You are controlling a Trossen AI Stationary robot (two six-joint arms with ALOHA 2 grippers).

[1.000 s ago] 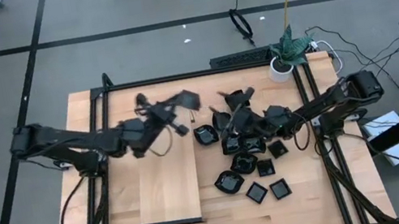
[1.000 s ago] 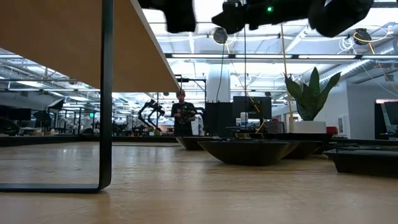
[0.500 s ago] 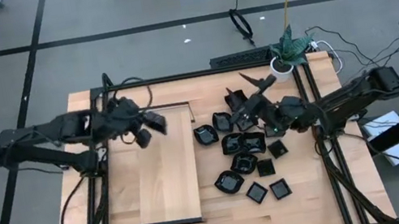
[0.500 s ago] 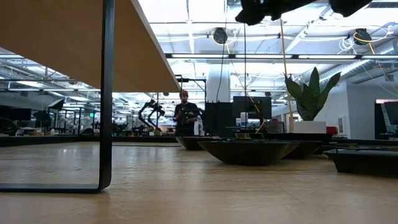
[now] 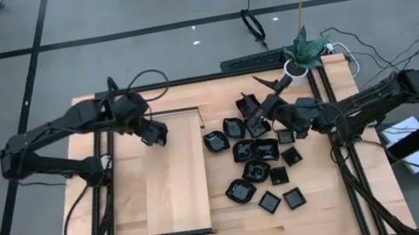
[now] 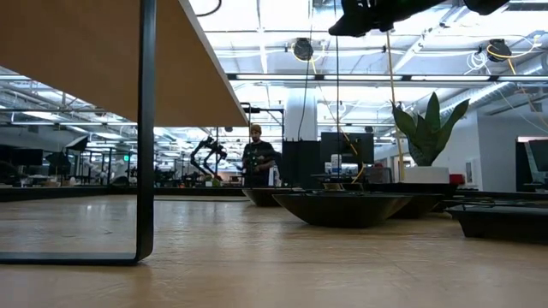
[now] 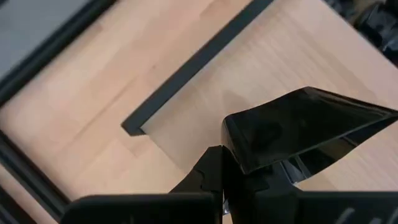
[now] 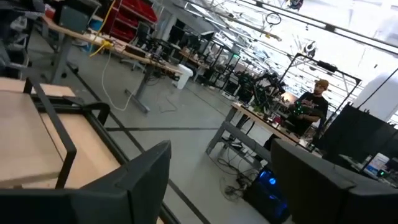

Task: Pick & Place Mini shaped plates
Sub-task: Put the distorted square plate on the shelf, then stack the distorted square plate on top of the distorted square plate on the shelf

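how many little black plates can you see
About 14: one small glossy black plate in the left fingers over the pale wooden board, about thirteen clustered beside it; the right arm may hide more.

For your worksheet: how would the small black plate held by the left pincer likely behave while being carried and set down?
The plate looks rigid, probably holding its shape. Its glossy surface suggests it could slip. The left pincer grips only one corner, so it may tilt.

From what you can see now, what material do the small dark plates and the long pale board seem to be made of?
The mini plates: glossy black, probably glazed ceramic or hard plastic; the one in the left gripper shows sharp reflections. The long board: pale matte wood, grain lines visible, with dark, likely metal, end pieces.
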